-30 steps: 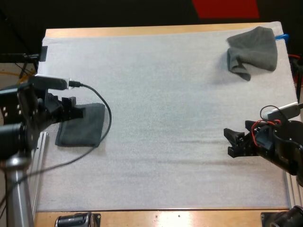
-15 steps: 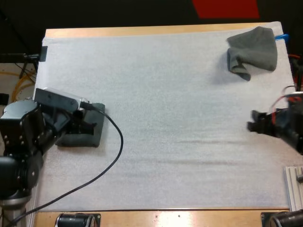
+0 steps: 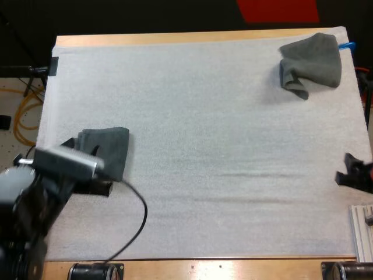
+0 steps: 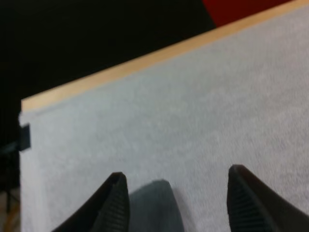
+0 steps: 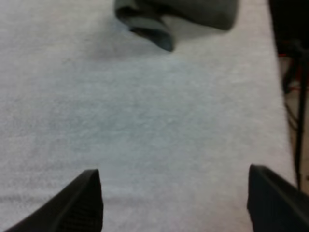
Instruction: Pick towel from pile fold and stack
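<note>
At the left, the left gripper (image 4: 177, 173) has its two black fingers spread apart. Between them shows the edge of a folded dark grey-green towel (image 3: 108, 151), which they do not grip. The towel lies flat on the left side of the white mat (image 3: 204, 146), which covers the wooden table (image 3: 175, 38). A crumpled dark grey-green towel (image 3: 312, 64) sits in the mat's far right corner. Well short of it, at the right edge, the right gripper (image 5: 174, 174) stands open over bare mat.
</note>
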Robot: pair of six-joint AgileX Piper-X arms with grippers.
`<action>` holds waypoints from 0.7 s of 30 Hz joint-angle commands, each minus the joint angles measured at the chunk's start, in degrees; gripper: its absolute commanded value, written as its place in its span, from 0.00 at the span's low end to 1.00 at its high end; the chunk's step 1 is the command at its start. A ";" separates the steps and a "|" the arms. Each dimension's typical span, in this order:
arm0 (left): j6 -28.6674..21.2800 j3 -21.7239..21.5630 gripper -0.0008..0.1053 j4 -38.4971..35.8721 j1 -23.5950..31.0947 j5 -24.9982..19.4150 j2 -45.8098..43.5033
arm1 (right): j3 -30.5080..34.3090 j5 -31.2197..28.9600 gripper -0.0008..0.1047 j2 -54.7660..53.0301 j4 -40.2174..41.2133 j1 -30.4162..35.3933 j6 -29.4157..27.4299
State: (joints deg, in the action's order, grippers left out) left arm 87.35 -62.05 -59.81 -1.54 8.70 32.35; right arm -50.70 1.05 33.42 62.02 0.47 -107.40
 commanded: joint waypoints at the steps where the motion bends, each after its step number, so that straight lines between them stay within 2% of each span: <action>1: -0.53 -0.12 0.43 0.53 -0.28 -0.56 -1.61 | -0.45 -1.01 0.59 -1.63 0.50 0.22 -0.90; 6: -3.35 -0.12 0.43 -0.81 -0.28 -1.50 -8.97 | -0.45 -1.05 0.59 -10.25 -0.24 0.22 -0.90; 13: -3.94 0.03 0.43 -6.36 -0.28 -2.95 -15.52 | -0.31 1.48 0.59 -20.21 -0.09 0.22 -0.80; 18: -1.43 2.04 0.43 -12.35 -0.28 1.72 -18.89 | -0.31 8.15 0.59 -25.00 2.58 0.22 -0.44; 21: -1.43 3.27 0.43 -15.59 -0.28 2.23 -20.86 | -0.31 8.26 0.59 -26.97 5.98 0.22 -0.44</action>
State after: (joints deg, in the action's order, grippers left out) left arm 85.29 -58.67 -74.66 -1.54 10.33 11.85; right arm -50.70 8.45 6.85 67.37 0.47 -107.57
